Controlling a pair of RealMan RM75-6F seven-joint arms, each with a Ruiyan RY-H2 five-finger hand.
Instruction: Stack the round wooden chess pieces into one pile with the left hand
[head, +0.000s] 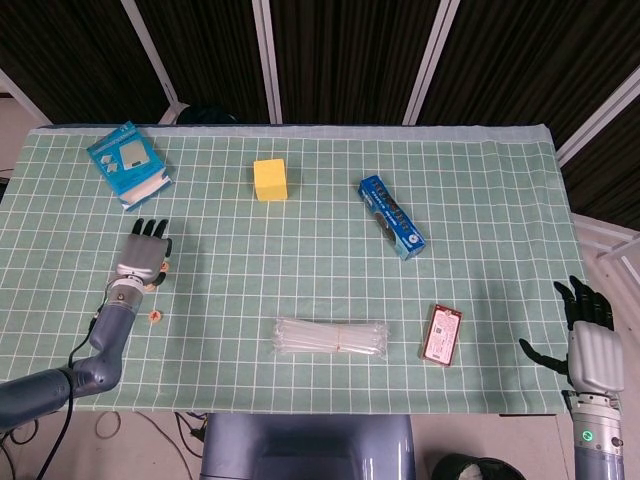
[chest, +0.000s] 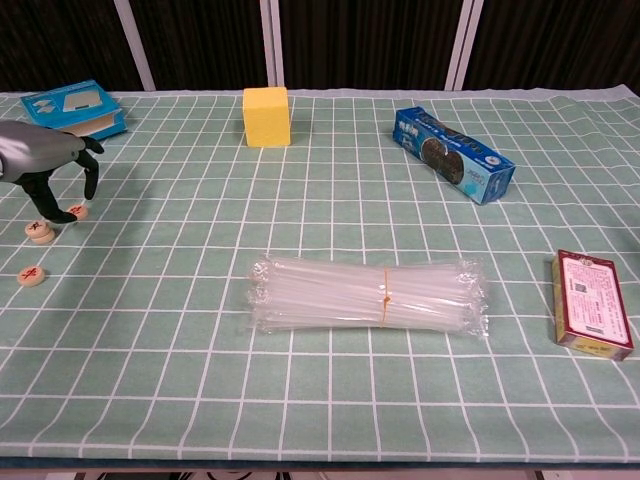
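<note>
Chess pieces sit at the far left of the head view, mostly hidden: one round wooden disc (head: 154, 317) lies in the open just below the left hand (head: 142, 258), and another peeps out at that hand's right edge, too small to read. The left hand hovers palm down over them, fingers pointing toward the top of the frame; from here I cannot tell whether anything is grasped. The right hand (head: 588, 340) rests off the bench at lower right, fingers spread and released, well apart from every piece, so the left is plainly the nearer. Other things on the bench (head: 300, 230) lie clear of the work: a blue box (head: 127, 164) at upper left, a yellow block (head: 270, 180), a blue biscuit carton (head: 392, 216), a bundle of clear straws (head: 331, 338) and a red packet (head: 441, 333).

From the chest view, four discs show at the left edge. The top piece (chest: 77, 211) lies right at the dark fingers (chest: 52, 208), which curve down around it, one tip touching or nearly touching; whether it is pinched I cannot tell. Just below and left lie two discs, already stacked, and further down a lone disc (chest: 31, 275). My judgement: the move is a short carry toward the lower left, with nothing in the way.
</note>
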